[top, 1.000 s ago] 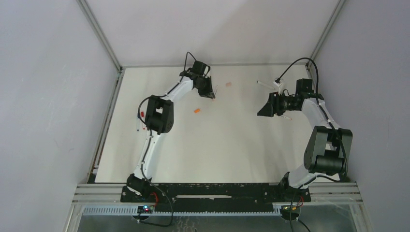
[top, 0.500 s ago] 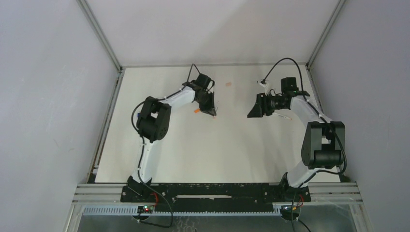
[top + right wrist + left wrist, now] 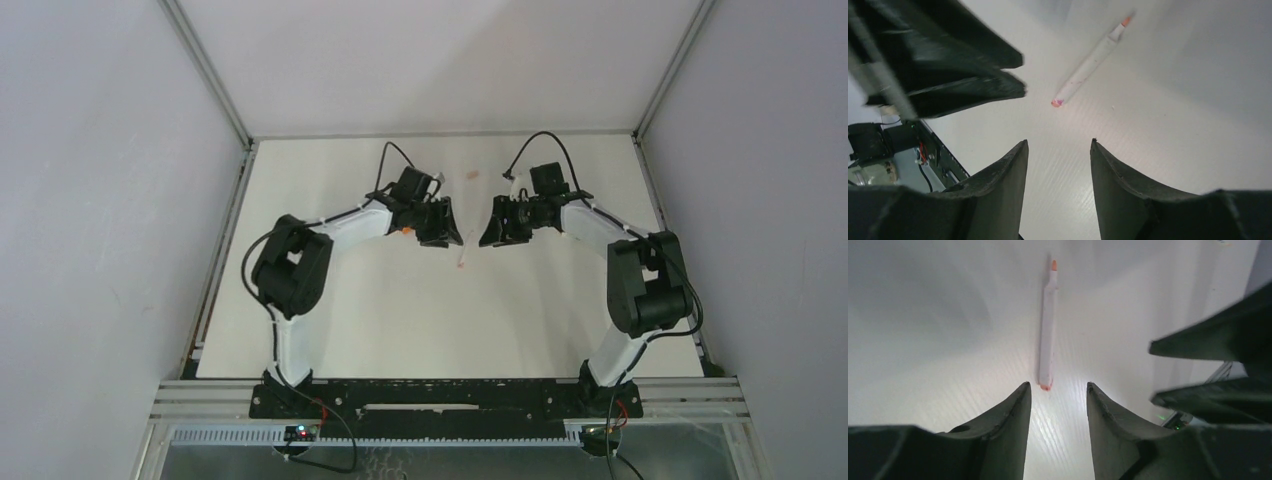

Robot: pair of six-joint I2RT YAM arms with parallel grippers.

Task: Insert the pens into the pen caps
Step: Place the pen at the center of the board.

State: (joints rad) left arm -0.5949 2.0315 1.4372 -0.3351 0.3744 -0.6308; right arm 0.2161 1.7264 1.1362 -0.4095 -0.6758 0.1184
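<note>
One white-barrelled pen [image 3: 1047, 335] with an orange-red tip and end lies flat on the white table; it also shows in the right wrist view [image 3: 1091, 61] and faintly in the top view [image 3: 463, 254]. My left gripper [image 3: 1058, 386] is open and empty, its fingertips just short of the pen's near end. My right gripper [image 3: 1059, 142] is open and empty, a little short of the same pen. In the top view the left gripper [image 3: 447, 236] and right gripper [image 3: 488, 235] face each other closely mid-table. A pinkish cap [image 3: 472, 174] lies further back. The other pens are hidden; an orange cap shows partly behind the left gripper.
The left gripper's black fingers [image 3: 955, 65] fill the upper left of the right wrist view; the right gripper's fingers [image 3: 1218, 370] show at the right of the left wrist view. Grey walls and metal posts enclose the table [image 3: 400, 320]. A black rail runs along the near edge.
Both arms swung inward toward the table's middle until the grippers nearly meet. The left gripper came toward the near edge and slightly right; the right gripper moved left. Neither holds anything.
</note>
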